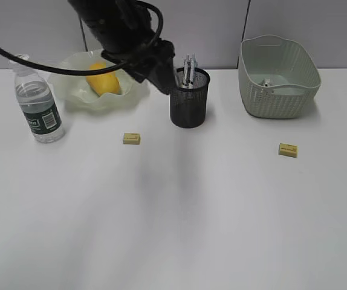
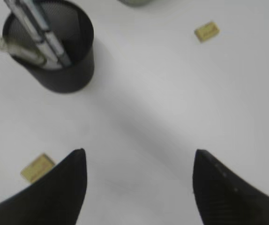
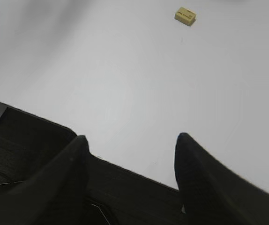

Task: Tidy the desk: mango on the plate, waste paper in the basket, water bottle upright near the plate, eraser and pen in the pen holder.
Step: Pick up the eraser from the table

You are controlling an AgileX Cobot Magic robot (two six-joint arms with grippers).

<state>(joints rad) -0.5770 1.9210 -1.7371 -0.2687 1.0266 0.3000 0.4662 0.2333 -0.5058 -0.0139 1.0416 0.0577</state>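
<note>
On the white desk (image 1: 173, 229), the mango (image 1: 104, 81) lies in the wavy-rimmed plate (image 1: 71, 90), the water bottle (image 1: 37, 106) stands upright beside it, pens (image 1: 190, 71) lean in the pen holder (image 1: 189, 99), and two yellow erasers lie loose: the nearer eraser (image 1: 132, 138) between plate and holder, its long axis roughly left to right, and the far eraser (image 1: 288, 150) before the basket (image 1: 277, 78). The left gripper (image 2: 139, 180) hangs spread and empty beside the holder; the right gripper (image 3: 130, 159), also parted and empty, sits by the desk's near edge. A judgement: the flat eraser could skid or tip out of a pinch across its long side, and a low approach could knock the holder.
</note>
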